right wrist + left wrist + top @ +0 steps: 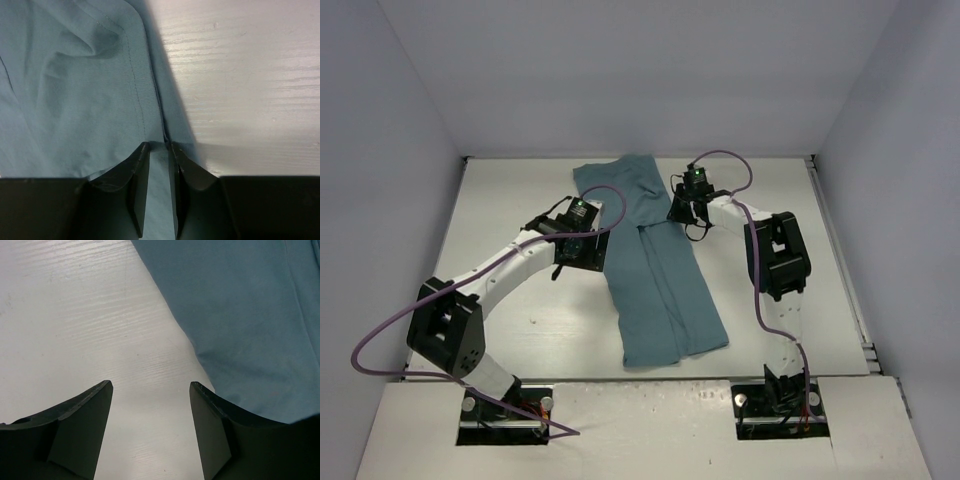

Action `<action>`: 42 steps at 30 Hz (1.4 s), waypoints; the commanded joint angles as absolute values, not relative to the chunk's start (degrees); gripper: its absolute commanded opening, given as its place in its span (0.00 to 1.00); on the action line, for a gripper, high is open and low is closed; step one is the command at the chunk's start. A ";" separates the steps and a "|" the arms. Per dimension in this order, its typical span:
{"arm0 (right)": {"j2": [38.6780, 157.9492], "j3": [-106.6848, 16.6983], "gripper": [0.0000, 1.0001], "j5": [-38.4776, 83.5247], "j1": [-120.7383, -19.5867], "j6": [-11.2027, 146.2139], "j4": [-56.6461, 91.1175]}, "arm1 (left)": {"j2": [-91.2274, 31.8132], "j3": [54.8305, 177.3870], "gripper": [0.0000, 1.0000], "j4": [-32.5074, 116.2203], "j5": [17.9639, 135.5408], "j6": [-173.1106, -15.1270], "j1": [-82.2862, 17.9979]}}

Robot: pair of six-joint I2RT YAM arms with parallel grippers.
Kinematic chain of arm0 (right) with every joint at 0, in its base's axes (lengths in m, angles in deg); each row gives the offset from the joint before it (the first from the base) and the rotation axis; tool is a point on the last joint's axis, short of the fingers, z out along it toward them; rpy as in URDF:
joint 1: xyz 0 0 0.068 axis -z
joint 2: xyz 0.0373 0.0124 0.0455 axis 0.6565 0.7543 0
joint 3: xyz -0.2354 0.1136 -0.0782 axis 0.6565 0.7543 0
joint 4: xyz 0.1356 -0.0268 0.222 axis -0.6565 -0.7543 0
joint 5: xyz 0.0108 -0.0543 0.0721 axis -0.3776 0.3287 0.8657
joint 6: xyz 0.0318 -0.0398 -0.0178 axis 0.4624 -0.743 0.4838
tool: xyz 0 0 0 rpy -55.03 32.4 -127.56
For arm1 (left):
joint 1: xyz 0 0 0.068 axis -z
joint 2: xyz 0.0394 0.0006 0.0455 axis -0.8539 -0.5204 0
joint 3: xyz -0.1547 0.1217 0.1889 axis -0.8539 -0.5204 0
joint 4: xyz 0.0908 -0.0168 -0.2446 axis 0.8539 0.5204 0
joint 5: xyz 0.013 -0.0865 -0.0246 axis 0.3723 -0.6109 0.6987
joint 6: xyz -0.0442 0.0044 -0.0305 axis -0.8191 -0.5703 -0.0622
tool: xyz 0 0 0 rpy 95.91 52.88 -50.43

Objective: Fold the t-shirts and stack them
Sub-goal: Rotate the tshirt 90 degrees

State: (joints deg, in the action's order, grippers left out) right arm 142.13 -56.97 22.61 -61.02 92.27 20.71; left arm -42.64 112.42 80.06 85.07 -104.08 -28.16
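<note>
Because the t-shirt [655, 260] is soft, light cloth with no stiffness of its own, it is to be expected to sag, drape and crease wherever it is lifted. It is also likely to drag over the worktop [520, 200] rather than slide as one piece. It is laid flat as a long strip, running from the middle of the far edge of the worktop towards the near edge, slightly right of centre. Along the nearer part two flaps are seen to meet in a lengthwise line; the far part is broader and somewhat rumpled.

Hold is best taken at edges and hems, where doubled layers give something to bite on. A pinch in the middle of a panel is judged likely to lift one layer only. For a crosswise fold, both long edges should be taken at matching points, so that the strip is carried over evenly.

The right fingers [132, 185] are set astride the right long edge of the cloth. They stand close together with only a narrow gap, into which a stitched hem is seen to run. Whether the cloth is firmly pinched cannot be told.

The left fingers [85, 430] are held wide apart over bare worktop with nothing between them. The one nearer the garment reaches its left long edge.
</note>
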 commanded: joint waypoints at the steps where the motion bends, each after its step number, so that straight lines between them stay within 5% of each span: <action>1: 142.04 -58.30 0.14 22.00 -61.69 91.90 22.93 | -39.12 112.58 0.60 79.03 85.72 -104.86 -27.88; 6: 140.78 -58.66 0.00 20.74 -62.17 89.47 22.84 | -38.55 112.37 0.60 79.03 85.84 -105.08 -27.88; 42: 132.85 -52.47 0.00 11.05 -65.05 80.99 21.58 | -37.77 112.29 0.60 79.12 86.27 -103.60 -27.88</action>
